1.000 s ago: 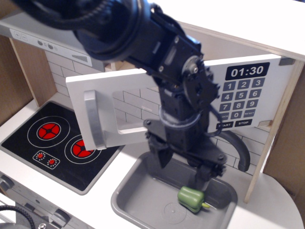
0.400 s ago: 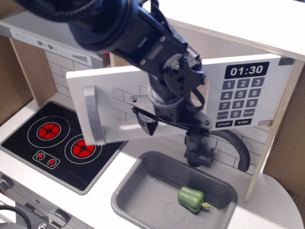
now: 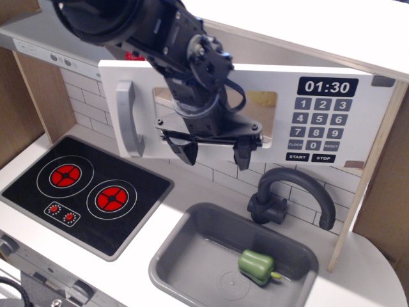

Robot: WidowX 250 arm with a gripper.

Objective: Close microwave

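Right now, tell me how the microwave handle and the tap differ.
The handle is a slightly bowed, light grey bar standing upright on the white microwave door; the tap is a dark grey, curved arch. The handle sits up beside the window, left of the hand; the tap stands low on the counter behind the sink. Both are grey.
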